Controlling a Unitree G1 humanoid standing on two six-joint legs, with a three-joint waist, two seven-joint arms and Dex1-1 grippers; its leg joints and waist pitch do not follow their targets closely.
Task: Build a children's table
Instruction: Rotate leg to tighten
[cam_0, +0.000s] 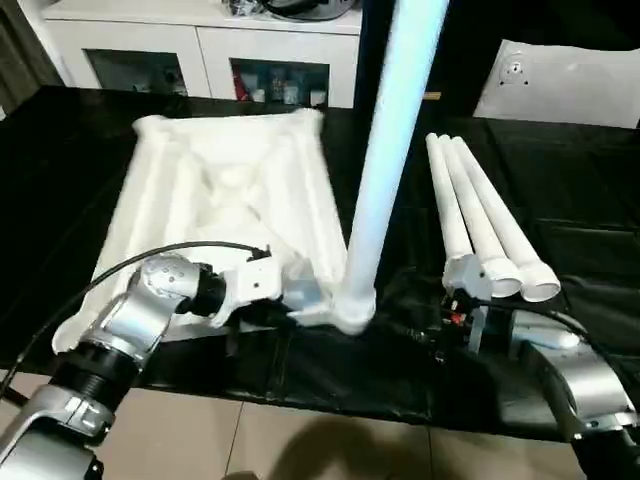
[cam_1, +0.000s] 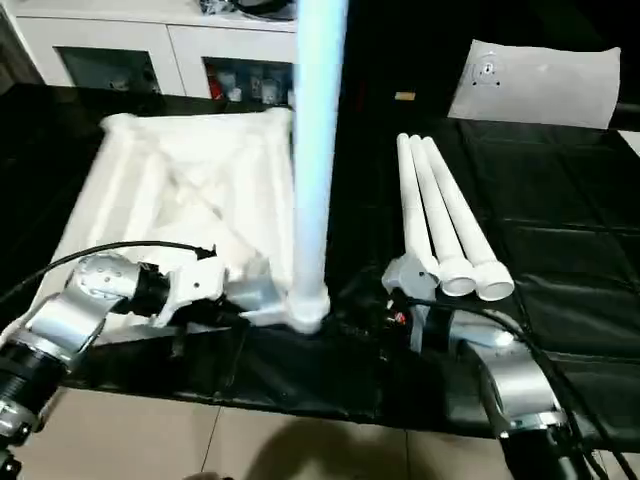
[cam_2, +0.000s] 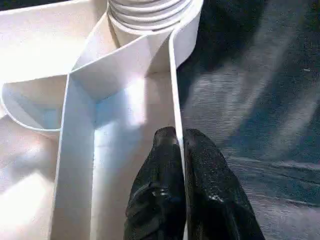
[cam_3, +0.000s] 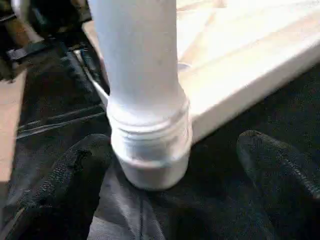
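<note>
The children's table top (cam_0: 220, 190) lies upside down on a black sheet, ribbed underside up. One white leg (cam_0: 385, 150) stands upright in its near right corner socket, the threaded end (cam_3: 150, 145) seated at the corner. Three loose legs (cam_0: 480, 220) lie side by side on the sheet to the right. My left gripper (cam_2: 179, 137) is shut on the top's thin rim wall (cam_2: 175, 90) just short of that socket. My right gripper (cam_3: 175, 155) is open, with one black finger (cam_3: 75, 175) on each side of the upright leg's base and clear of it.
A flat white panel (cam_0: 560, 85) with a small round mark leans at the back right. A white cabinet (cam_0: 200, 40) stands behind the work area. The black sheet (cam_0: 570, 190) ends near me at a tiled floor (cam_0: 300, 440).
</note>
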